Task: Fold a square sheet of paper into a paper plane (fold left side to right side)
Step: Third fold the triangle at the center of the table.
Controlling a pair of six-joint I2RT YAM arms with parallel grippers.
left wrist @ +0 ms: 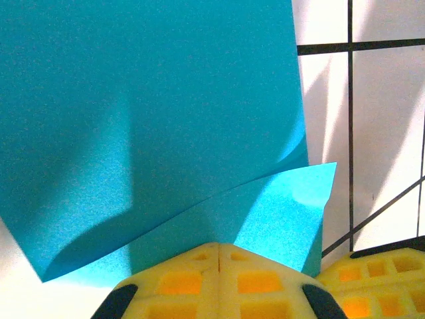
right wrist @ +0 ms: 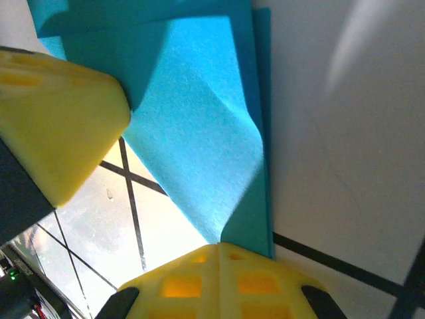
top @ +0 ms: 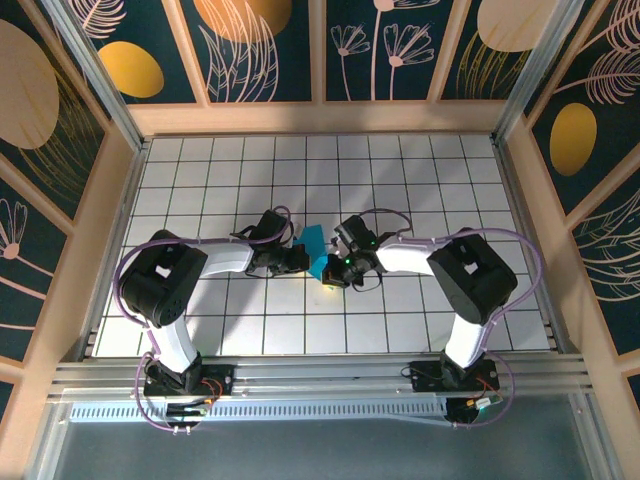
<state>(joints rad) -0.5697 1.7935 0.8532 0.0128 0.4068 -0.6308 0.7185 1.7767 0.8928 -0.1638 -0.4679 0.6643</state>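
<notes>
White grid table (top: 420,180) — left gripper (left wrist: 218,247) and right gripper (right wrist: 218,247) pinch curling cyan sheet (left wrist: 146,119).

- This looks like a robot test cell in a lab. A left arm (top: 165,280) and a right arm (top: 470,275), both white and black, are bolted at the near edge of the tabletop (top: 400,170).
- The tabletop is white and ruled with a dark grid of squares.
- A metal rail (top: 320,375) runs along its near edge under the arm bases, and purple cables (top: 125,270) loop along the arms.
- Wood-framed wall panels (top: 265,50), printed with leaves and gold ovals, enclose the tabletop's far edge and both sides.
</notes>
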